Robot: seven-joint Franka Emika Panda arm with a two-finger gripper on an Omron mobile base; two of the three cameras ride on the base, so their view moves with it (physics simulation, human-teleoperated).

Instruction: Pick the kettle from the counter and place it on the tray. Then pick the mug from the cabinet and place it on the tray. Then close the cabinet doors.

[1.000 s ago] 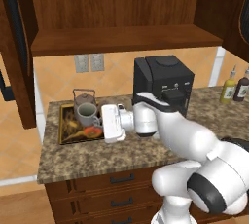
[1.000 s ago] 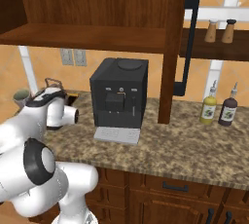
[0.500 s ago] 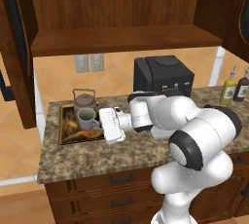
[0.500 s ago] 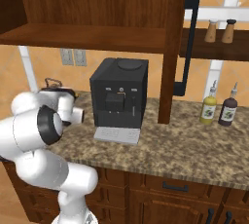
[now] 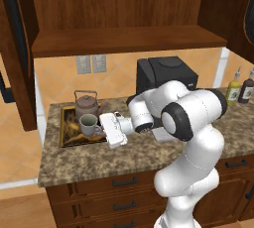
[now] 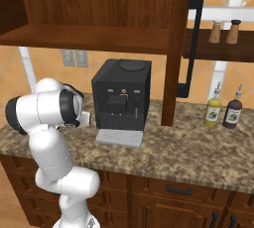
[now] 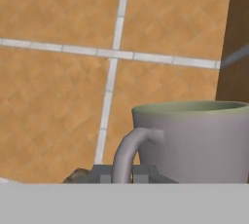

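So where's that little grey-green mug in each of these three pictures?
Left base view: the mug sits left of centre, over the tray, in front of the kettle.
Right base view: hidden behind the robot's arm.
Hand view: lower right, close up, handle toward the left.
Shared landmark: the orange tiled wall.

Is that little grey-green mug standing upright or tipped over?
Upright. The mug has its pale opening facing up in the left base view, and in the hand view its rim sits level with the handle at the side.
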